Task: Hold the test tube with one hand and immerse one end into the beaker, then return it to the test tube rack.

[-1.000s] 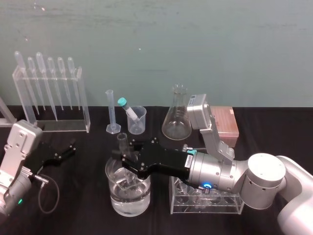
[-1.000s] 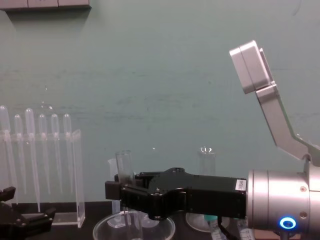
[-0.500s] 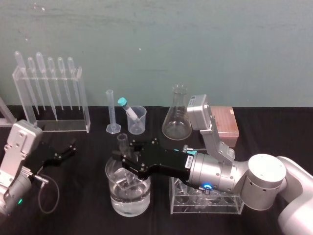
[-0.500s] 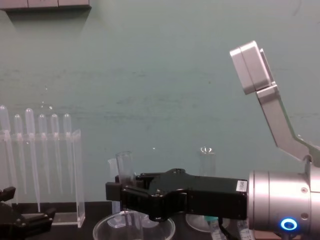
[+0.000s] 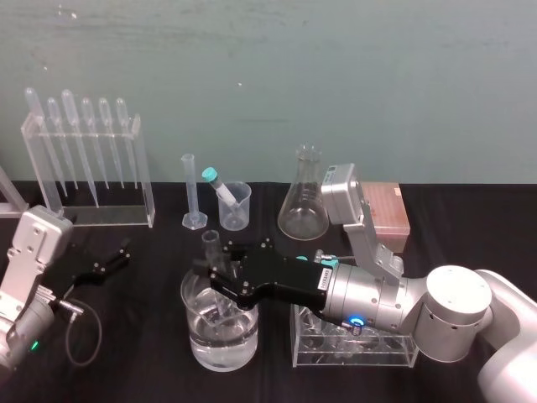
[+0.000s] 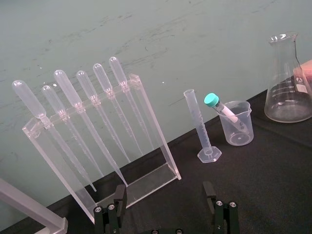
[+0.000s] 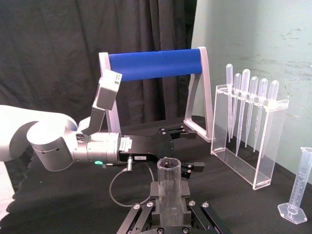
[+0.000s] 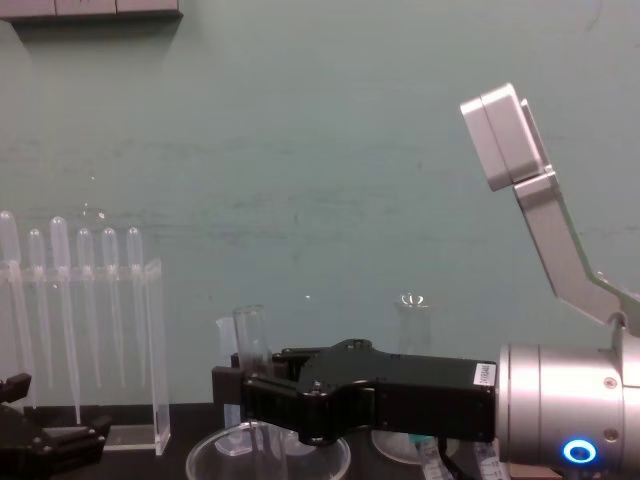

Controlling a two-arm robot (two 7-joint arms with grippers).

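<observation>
Right claw [image 5: 218, 282] gripping test tube [image 5: 210, 244], dipped in beaker [image 5: 221, 349]

Right arm's black two-fingered right gripper [image 5: 223, 282], clamped on the long, thin, clear glass test tube [image 5: 212, 249], moved down by a small amount over the last second. In the chest view the tube's [image 8: 250, 330] rimmed open top sat a little lower than before. The gripper's [image 8: 256, 388] black body and the blue ring light [image 8: 579, 452] on the silver wrist dropped with it. The tube therefore stood slightly lower in the wide clear glass beaker [image 5: 200, 342] of water. The depth of its lower end could not be read.
</observation>
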